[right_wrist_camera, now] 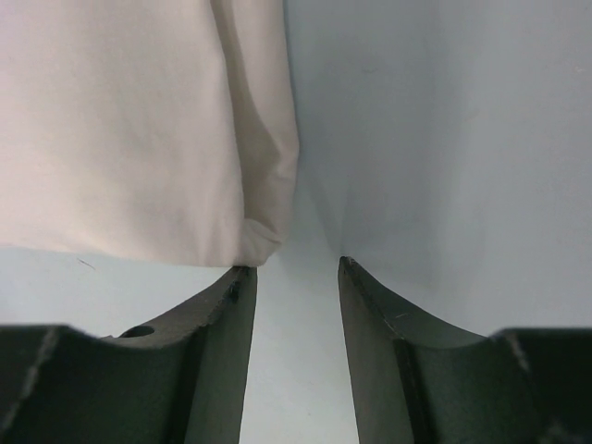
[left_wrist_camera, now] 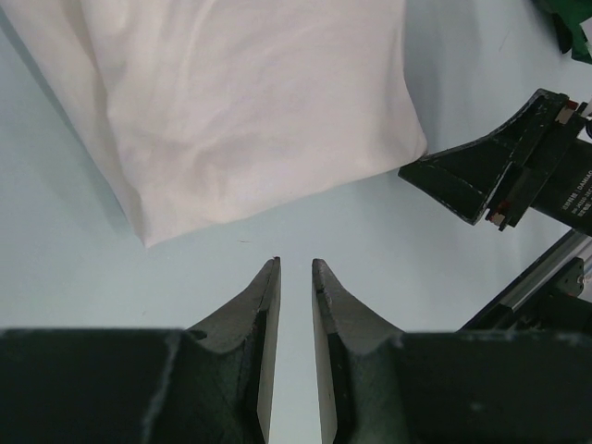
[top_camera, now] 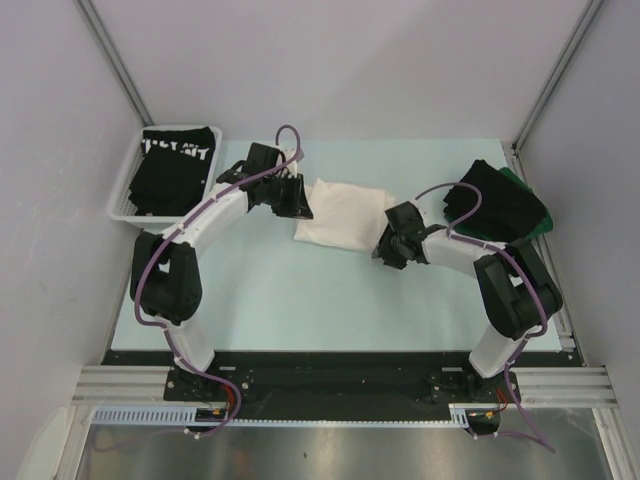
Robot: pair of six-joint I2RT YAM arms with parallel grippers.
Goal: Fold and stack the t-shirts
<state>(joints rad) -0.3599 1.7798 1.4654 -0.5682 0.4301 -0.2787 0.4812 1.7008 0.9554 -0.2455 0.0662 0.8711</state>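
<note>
White t-shirt [top_camera: 340,212] folded on pale blue table [top_camera: 300,300] between white walls [top_camera: 350,70]

Green tee [top_camera: 538,215] mostly under black tee [top_camera: 495,200] (only edge shows).

A white plastic mesh basket [top_camera: 123,185] sits at ten o'clock on the pale blue tabletop [top_camera: 300,300], close to its left edge. Plain white walls [top_camera: 350,60] close the space from nine through twelve to three o'clock, with slanted metal struts [top_camera: 108,50] at the far corners. A silver aluminium rail [top_camera: 120,383] runs across at six o'clock.
</note>
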